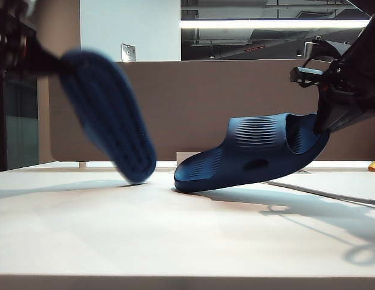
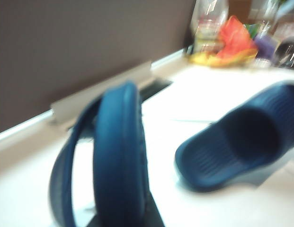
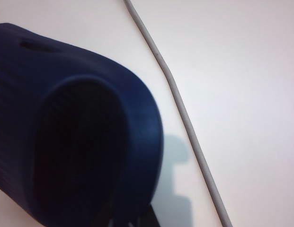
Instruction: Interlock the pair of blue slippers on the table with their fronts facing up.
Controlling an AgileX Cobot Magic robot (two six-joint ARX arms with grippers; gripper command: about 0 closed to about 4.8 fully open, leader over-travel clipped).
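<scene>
While my left gripper (image 1: 54, 63) and right gripper (image 1: 323, 124) each clamp a blue slipper (image 1: 108, 115) (image 1: 253, 154), jaws closed on heels, grey cable (image 3: 184, 118) on tabletop (image 1: 175, 235), brown partition (image 1: 193, 103) behind, no legible writing.

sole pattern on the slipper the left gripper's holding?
Dark blue with rows of small dots on the left slipper, held by the left gripper; exterior view shows it best.

Ribbed, seemingly foam slippers (image 1: 253, 154); matt table (image 1: 175, 235)
</scene>
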